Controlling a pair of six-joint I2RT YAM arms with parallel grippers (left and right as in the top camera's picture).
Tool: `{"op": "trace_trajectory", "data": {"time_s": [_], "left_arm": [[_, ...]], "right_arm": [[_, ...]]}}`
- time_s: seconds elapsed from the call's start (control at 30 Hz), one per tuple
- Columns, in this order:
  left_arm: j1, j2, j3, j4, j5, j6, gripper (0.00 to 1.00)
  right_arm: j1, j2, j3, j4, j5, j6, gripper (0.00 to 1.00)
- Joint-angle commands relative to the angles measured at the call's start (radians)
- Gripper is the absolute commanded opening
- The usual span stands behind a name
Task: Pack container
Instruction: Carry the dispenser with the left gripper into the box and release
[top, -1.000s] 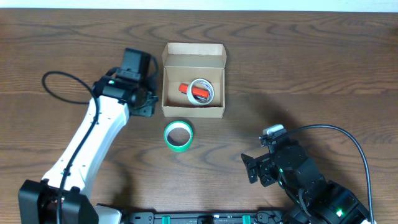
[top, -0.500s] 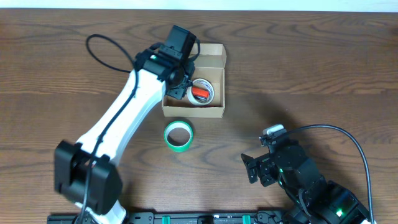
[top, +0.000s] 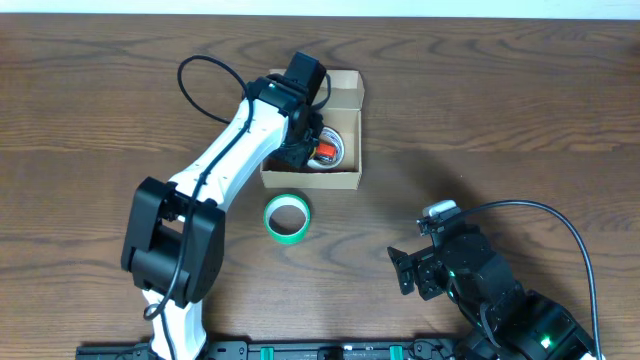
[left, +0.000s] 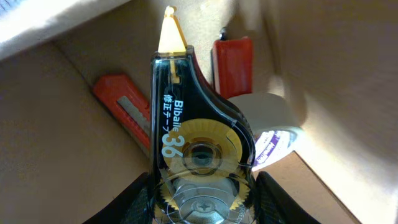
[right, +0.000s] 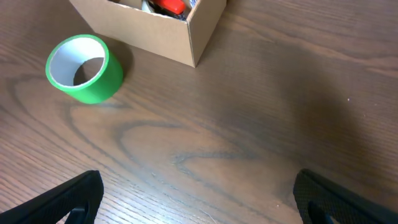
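Brown cardboard is what I see most of through the left wrist camera, because the left gripper (left: 202, 205) is now down inside the container (top: 345, 95). One second ago that arm was off to the left of the box. Half a second ago it was over the box's left side. Now it reaches into the open top.

The container sits on the far middle of the wooden table (top: 500, 120), with its lid flap open at the back. It has not moved. The green tape roll (top: 287, 217) has not moved either and lies just in front of the box. The right gripper (top: 405, 272) is in the same near spot as before, its fingers spread wide with nothing between them.

The left gripper's fingers squeeze a correction tape (left: 199, 143) from both sides. Its clear case says "Bibaile" and a big "36", with Japanese letters 修正テープ beside them. Its yellow tip points away from the camera. Under it lie a red cutter knife (left: 124, 102) and a pale tape roll (left: 273, 124). That roll has a purple label, too small for me to read.
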Motion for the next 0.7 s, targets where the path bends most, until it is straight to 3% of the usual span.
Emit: {"op": "trace_trajectory", "data": {"time_s": [0.0, 0.13, 0.27, 0.47, 0.67], "left_arm": [[-0.002, 0.036, 0.025, -0.007, 0.029, 0.014, 0.41], [-0.002, 0.06, 0.025, -0.007, 0.046, 0.014, 0.42], [-0.002, 0.073, 0.025, -0.007, 0.045, 0.014, 0.52], [-0.002, 0.076, 0.025, -0.002, 0.042, 0.014, 0.53], [-0.002, 0.057, 0.047, -0.003, 0.012, 0.027, 0.63]], "right_arm": [[0.015, 0.0, 0.0, -0.002, 0.01, 0.016, 0.99], [0.015, 0.0, 0.0, -0.002, 0.01, 0.016, 0.99], [0.015, 0.0, 0.0, -0.002, 0.01, 0.016, 0.99], [0.015, 0.0, 0.0, -0.002, 0.01, 0.016, 0.99], [0.015, 0.0, 0.0, -0.002, 0.01, 0.016, 0.99]]}}
